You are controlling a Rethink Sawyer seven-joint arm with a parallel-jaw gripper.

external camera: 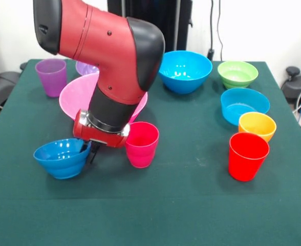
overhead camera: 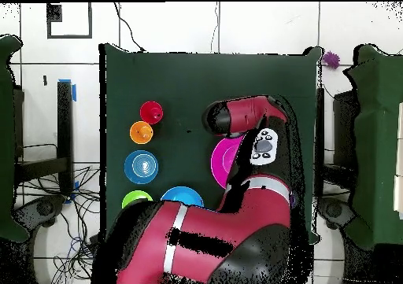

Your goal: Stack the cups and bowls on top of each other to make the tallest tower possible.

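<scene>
Taking the magenta-pink cup (external camera: 142, 143) as the landmark, near the front of the green worktop (external camera: 155, 205): it stands upright, mouth up. Just to its left, as the front view shows it, sits the small dark blue bowl (external camera: 62, 157), also mouth up. The gripper (external camera: 91, 151) hangs at that bowl's right rim, between the bowl and the cup; its dark tips reach down by the rim, but whether they are spread or pinching the rim cannot be told.

Well to the right of the cup, at about the same depth, stands the red cup (external camera: 248, 156), upright. Just behind the red cup is the orange cup (external camera: 257, 125), and behind that the cyan bowl (external camera: 244, 105).

Directly behind the magenta-pink cup lies the huge pink bowl (external camera: 79, 95), largely hidden by the red and black arm (external camera: 109, 56). A purple bowl (external camera: 85, 67) shows just behind its far rim; whether it sits inside the pink one cannot be told. Farther back and left of the landmark stands the translucent purple cup (external camera: 51, 76). Behind and to the right are the large blue bowl (external camera: 185, 70) and, beyond the cyan one, the green bowl (external camera: 237, 74).

From overhead, the arm covers the cup's side of the worktop.
</scene>
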